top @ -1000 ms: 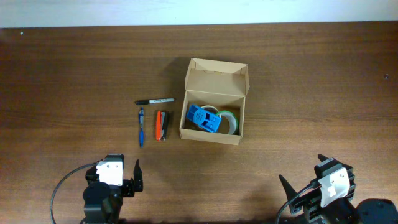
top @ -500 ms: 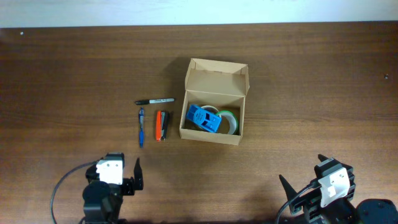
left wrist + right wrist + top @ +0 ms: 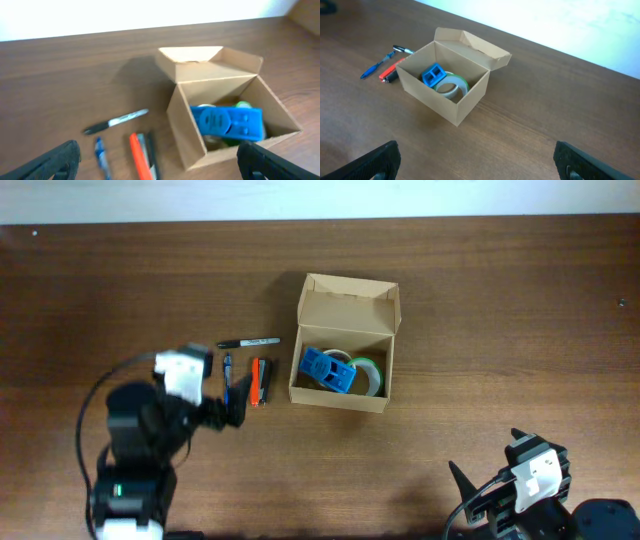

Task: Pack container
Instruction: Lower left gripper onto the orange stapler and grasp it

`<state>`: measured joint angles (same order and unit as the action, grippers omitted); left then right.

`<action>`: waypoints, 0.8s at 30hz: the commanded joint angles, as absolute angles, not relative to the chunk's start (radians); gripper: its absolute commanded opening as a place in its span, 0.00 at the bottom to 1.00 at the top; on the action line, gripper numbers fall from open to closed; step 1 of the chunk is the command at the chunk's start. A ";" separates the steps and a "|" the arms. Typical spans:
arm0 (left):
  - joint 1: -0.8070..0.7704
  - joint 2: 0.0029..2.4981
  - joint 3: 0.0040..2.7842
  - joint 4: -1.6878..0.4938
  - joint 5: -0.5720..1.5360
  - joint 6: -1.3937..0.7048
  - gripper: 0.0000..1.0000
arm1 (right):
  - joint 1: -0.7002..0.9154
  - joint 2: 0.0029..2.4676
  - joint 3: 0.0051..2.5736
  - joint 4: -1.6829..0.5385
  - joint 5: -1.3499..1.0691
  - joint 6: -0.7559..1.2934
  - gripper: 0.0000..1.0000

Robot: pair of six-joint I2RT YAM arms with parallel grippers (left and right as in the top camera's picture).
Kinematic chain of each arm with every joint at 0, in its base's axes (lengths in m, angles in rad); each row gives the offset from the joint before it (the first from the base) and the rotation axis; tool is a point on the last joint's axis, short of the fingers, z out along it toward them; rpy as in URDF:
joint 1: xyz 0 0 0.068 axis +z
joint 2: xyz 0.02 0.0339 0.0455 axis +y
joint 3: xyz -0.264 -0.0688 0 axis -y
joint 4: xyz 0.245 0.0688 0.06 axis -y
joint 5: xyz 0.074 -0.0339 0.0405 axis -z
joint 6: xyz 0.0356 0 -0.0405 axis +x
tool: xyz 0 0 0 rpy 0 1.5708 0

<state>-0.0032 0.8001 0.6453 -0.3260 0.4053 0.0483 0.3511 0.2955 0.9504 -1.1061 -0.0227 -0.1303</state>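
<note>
The tan cardboard container stands open at mid-table with its flap lid raised at the back; it also shows in the left wrist view and the right wrist view. Inside lie a blue plastic item and a green tape roll. My left gripper is open and empty, hovering just left of the container over the pens. My right gripper is open and empty at the front right, far from the container.
Left of the container lie a black marker, a blue pen and an orange-and-black tool. A white wall edge runs along the table's far side.
My left arm has swung up from the front edge toward the pens beside the container, and is blurred with motion. The right arm and all objects have not moved.
</note>
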 commanded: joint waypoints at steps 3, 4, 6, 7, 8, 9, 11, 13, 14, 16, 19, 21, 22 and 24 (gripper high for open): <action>-0.004 1.065 0.768 -0.318 0.510 0.044 0.99 | 0.345 0.289 0.947 -1.104 -0.007 -0.122 0.99; -0.004 1.119 0.797 -0.331 0.509 0.039 1.00 | 0.345 0.289 0.947 -1.104 -0.007 -0.122 0.99; -0.004 1.217 0.860 -0.371 0.509 0.039 0.99 | 0.345 0.289 0.947 -1.104 -0.007 -0.122 0.99; -0.004 1.269 0.901 -0.404 0.508 0.039 1.00 | 0.346 0.289 0.947 -1.104 -0.007 -0.122 0.99; -0.004 1.317 0.945 -0.444 0.506 0.039 1.00 | 0.346 0.289 0.947 -1.104 -0.007 -0.122 0.99; -0.004 1.365 0.994 -0.492 0.496 0.039 1.00 | 0.345 0.289 0.947 -1.104 -0.007 -0.122 0.99; -0.004 1.453 1.093 -0.601 0.468 0.040 0.99 | 0.346 0.289 0.947 -1.104 -0.007 -0.122 0.99; -0.004 1.534 1.193 -0.708 0.449 0.062 1.00 | 0.345 0.289 0.947 -1.104 -0.007 -0.122 0.99; -0.004 1.592 1.267 -0.781 0.447 0.089 1.00 | 0.346 0.289 0.947 -1.104 -0.007 -0.122 0.99; -0.006 1.652 1.342 -0.850 0.445 0.104 1.00 | 0.346 0.289 0.947 -1.104 -0.007 -0.122 0.99; -0.025 1.724 1.430 -0.939 0.405 0.103 1.00 | 0.345 0.289 0.947 -1.104 -0.007 -0.122 0.99; -0.050 1.765 1.470 -0.997 0.353 0.103 1.00 | 0.346 0.289 0.947 -1.104 -0.007 -0.122 0.99; -0.060 1.777 1.480 -1.015 0.334 0.103 1.00 | 0.346 0.289 0.947 -1.104 -0.007 -0.122 0.99; -0.091 1.810 1.497 -1.051 0.282 0.102 0.99 | 0.345 0.289 0.947 -1.104 -0.007 -0.122 0.99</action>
<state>-0.0437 1.7554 1.4567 -1.0115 0.3820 0.0792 0.3511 0.2955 0.9504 -1.1061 -0.0227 -0.1303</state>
